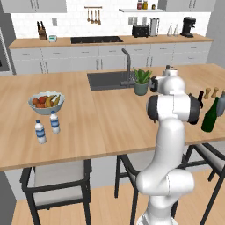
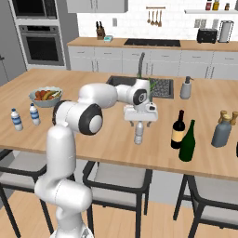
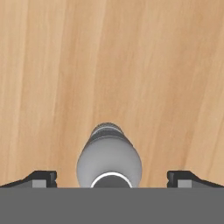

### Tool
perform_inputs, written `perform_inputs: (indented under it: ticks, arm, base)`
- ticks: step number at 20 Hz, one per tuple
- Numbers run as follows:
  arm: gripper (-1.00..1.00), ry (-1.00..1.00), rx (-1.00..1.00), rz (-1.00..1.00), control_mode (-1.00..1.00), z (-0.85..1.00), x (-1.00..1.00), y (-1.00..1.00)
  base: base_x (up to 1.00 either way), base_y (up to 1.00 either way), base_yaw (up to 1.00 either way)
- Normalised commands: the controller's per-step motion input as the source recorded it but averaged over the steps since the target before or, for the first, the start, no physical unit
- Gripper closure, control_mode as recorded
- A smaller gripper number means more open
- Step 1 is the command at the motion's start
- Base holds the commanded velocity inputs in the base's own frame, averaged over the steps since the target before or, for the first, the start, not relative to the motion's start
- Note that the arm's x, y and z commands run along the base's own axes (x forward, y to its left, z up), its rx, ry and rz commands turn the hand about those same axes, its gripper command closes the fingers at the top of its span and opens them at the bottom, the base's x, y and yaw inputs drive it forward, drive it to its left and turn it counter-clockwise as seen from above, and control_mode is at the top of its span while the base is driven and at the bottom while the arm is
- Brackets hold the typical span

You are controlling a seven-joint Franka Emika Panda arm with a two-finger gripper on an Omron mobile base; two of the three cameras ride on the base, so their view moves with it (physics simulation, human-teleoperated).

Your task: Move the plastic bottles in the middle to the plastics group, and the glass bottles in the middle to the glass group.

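Wooden surface (image 2: 116, 144) carries everything in this kitchen scene. Near its middle a small clear greyish plastic bottle (image 2: 138, 132) stands upright, and the white arm reaches over it with the fingers (image 2: 138, 122) spread wide, pointing down, one on each side of the bottle's top without touching it. From the hand camera the same bottle (image 3: 109, 164) sits centred between the two dark fingertips (image 3: 40, 179), with open wood showing on both sides of it.

Just to the right of the plastic bottle, in the right base view, stand two wine bottles close together: a near-black one with a tan label (image 2: 178, 130) and, nearer the front edge, a plain dark green one (image 2: 188, 142). Farther right a tall grey-blue bottle (image 2: 221, 131) stands with two small brown shakers (image 2: 223, 115) just behind it.

Well apart, at the far left end of the surface, two small water bottles with blue bands and blue caps (image 2: 16, 120) stand side by side, near a bowl of fruit (image 2: 45, 96). Behind the arm lies a sink (image 2: 160, 87) with a potted plant at its edge (image 1: 142, 81) and a grey soap dispenser (image 2: 186, 88) beside it.
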Motion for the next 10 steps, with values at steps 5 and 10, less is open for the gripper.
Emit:
perform_inputs:
  ticks: [5, 10]
  arm:
    - [-1.00, -0.06, 0.01, 0.00, -1.00, -0.29, -0.07, 0.00]
    - [1.00, -0.07, 0.01, 0.00, -1.00, -0.31, 0.00, 0.05]
  base:
    - [0.00, 0.00, 0.00]
    - [0.00, 0.00, 0.00]
